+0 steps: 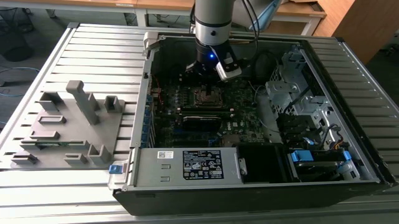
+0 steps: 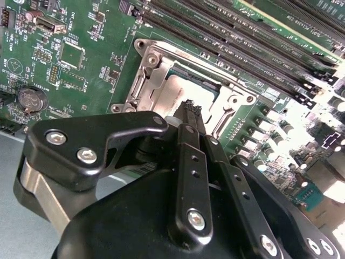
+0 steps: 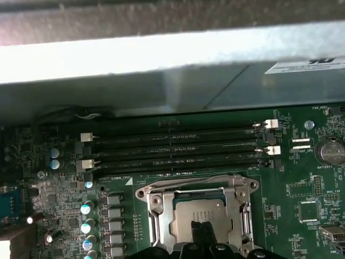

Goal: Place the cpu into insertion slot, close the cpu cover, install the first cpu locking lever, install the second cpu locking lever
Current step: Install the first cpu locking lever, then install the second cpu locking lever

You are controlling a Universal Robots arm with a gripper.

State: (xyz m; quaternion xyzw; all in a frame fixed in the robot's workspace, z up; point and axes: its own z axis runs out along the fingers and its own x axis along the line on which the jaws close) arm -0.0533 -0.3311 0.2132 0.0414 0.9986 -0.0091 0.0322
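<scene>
Claw [image 2: 190,109] fingers pressed together, empty, tips just over the cpu [image 2: 186,86] under its cover [image 2: 156,70].

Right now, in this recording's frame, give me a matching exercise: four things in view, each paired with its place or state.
Things:
1. cpu
2. cpu cover
3. end effector
4. grey fixture block

Places or states:
A. outside the computer case, on the slatted table
B. silvery frame lying down around the chip
C. fingertips close together, just above the chip
D. seated in the socket, grey top showing

Pairs: 1-D, 2-B, 3-C, 4-A
</scene>
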